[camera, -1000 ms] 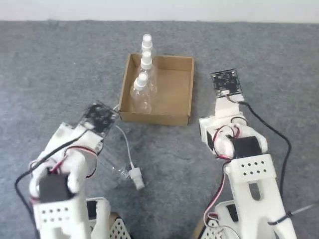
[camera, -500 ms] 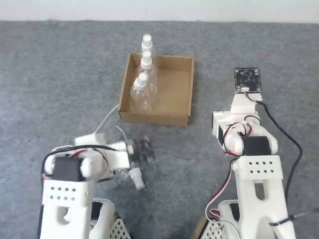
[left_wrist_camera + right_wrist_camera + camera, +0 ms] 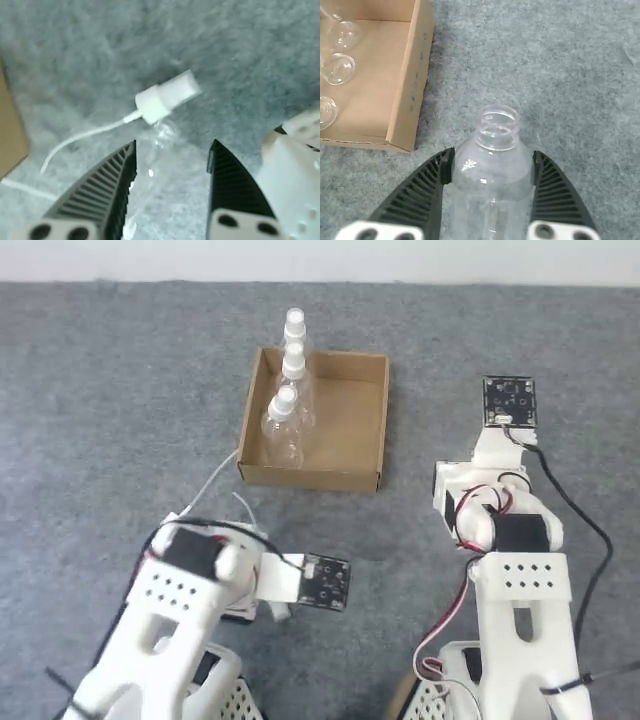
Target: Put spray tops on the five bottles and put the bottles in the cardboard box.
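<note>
Since the left hand (image 3: pixel 172 147) swung back from the cardboard box (image 3: pixel 310 478), it now hangs, jaws apart, over the loose spray top (image 3: pixel 167 97) before the box. The right hand (image 3: pixel 492 157), clamped on the uncapped bottle (image 3: pixel 497 125), drifted off the box's side. Capping likely next.

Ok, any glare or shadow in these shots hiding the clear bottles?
High view: even light, faint shine on the capped bottles in the cardboard box. Left wrist view: small glints mark the clear bottle. Right wrist view: highlights on the uncapped bottle between the fingers, outline plain.
</note>
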Controlling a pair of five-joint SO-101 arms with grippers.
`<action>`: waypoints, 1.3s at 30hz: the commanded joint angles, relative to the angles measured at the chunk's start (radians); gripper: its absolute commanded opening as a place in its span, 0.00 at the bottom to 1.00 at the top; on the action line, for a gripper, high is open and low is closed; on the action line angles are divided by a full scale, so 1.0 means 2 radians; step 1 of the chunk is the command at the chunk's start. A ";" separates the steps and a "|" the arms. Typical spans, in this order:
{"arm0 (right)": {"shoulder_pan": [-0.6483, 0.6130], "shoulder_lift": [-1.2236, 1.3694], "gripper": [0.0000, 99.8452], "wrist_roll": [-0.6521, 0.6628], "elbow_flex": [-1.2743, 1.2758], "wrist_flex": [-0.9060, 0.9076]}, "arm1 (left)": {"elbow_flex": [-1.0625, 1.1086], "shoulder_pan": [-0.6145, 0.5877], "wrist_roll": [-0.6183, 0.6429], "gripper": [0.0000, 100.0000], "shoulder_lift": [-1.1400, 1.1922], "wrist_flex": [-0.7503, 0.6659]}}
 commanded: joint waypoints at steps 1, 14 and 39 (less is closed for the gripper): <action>0.004 -0.018 0.14 -0.005 -0.007 -0.013 | -0.009 0.020 -0.004 0.22 0.058 -0.028; 0.003 -0.018 0.14 -0.004 -0.002 -0.023 | -0.030 0.031 0.012 0.22 0.201 -0.112; 0.005 -0.018 0.14 -0.002 -0.002 -0.024 | -0.035 0.143 0.183 0.22 0.285 -0.226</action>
